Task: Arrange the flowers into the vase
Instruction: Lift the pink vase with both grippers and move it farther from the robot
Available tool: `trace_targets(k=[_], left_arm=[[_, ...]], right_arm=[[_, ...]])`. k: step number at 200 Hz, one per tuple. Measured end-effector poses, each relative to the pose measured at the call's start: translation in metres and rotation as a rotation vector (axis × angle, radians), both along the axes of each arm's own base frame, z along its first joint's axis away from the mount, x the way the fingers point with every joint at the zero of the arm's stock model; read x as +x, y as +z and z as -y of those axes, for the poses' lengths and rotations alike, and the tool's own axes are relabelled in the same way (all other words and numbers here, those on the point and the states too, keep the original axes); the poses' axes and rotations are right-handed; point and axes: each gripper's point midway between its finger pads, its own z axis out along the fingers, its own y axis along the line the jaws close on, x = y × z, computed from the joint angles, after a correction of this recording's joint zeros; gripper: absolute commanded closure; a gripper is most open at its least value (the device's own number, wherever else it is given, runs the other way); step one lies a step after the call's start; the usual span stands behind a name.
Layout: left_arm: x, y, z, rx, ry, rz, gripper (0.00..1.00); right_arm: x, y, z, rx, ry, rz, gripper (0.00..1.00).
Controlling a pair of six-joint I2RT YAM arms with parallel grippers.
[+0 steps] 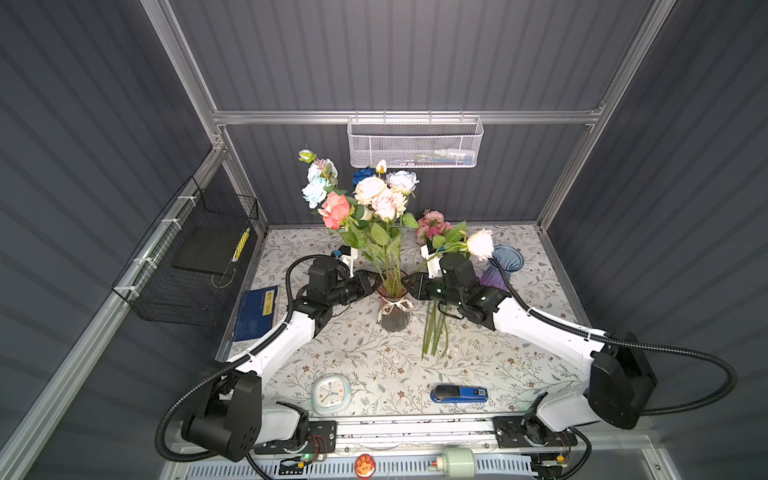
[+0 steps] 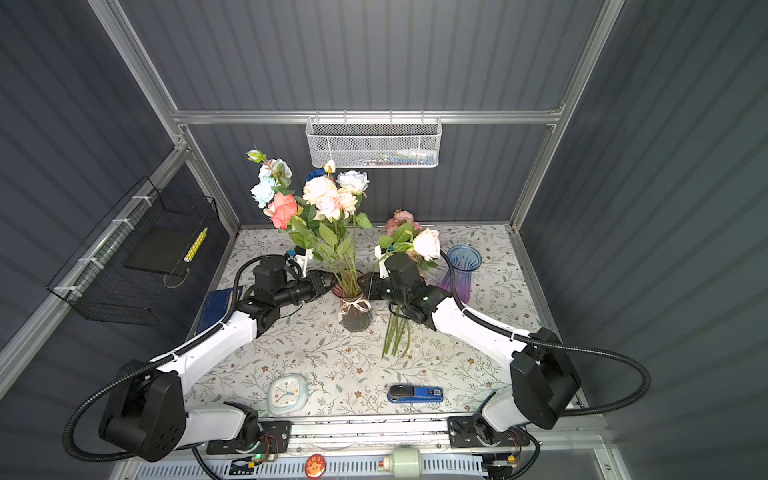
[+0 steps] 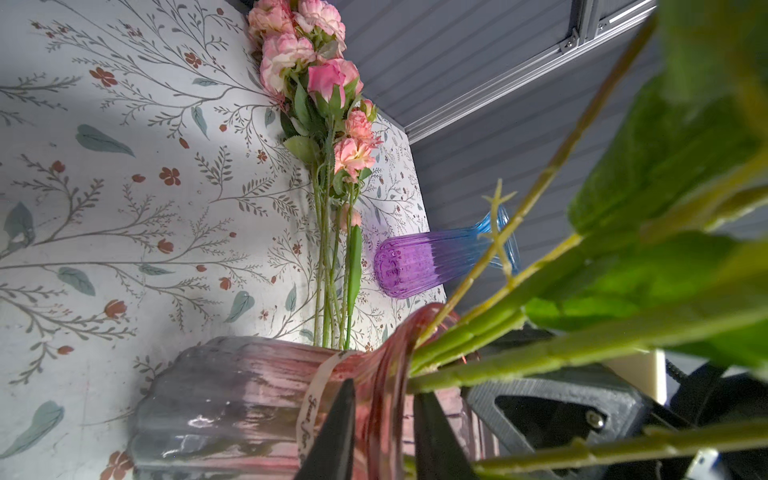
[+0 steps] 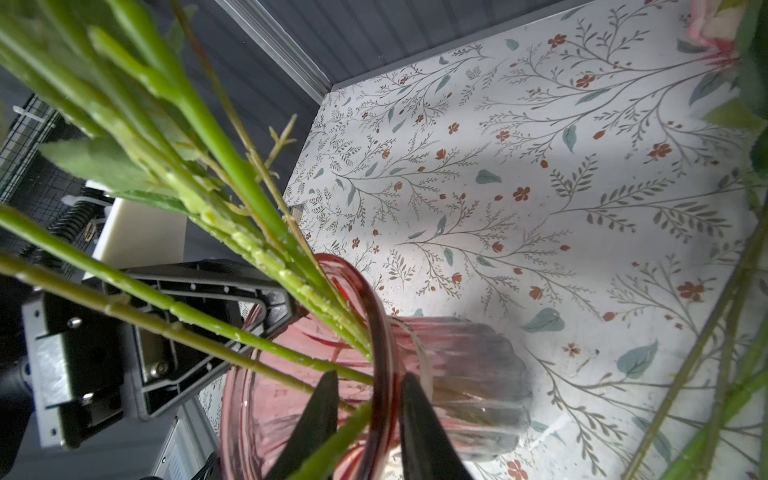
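**Both grippers at vase rim**

The rim of the pink-grey glass vase (image 1: pixel 394 316) is straddled by the left gripper (image 1: pixel 371 283) and the right gripper (image 1: pixel 410 286), jaws narrow. A firm clamp cannot be told. Most flowers (image 1: pixel 374 199) are stood in it. A pink carnation bunch (image 1: pixel 432 222) is laid flat just beside it, near the blue-purple vase (image 1: pixel 505 264).

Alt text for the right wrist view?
The right gripper straddles the rim of a pink glass vase holding green stems. The left gripper sits at the opposite rim. Floral tablecloth behind.
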Motion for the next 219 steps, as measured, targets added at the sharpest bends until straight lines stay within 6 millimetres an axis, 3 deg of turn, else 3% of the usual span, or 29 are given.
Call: trace_targets(k=[137,169,219], left_arm=[[0.111,0.003,0.017,0.062,0.064,0.028,0.82],[0.122,0.001,0.017,0.071,0.074,0.027,0.82],[0.124,0.001,0.016,0.109,0.071,0.002,0.82]], right_arm=[[0.117,0.014,0.009,0.023,-0.123,0.089,0.74],[0.132,0.017,0.008,0.065,-0.13,0.128,0.74],[0.136,0.017,0.007,0.137,-0.135,0.156,0.73]])
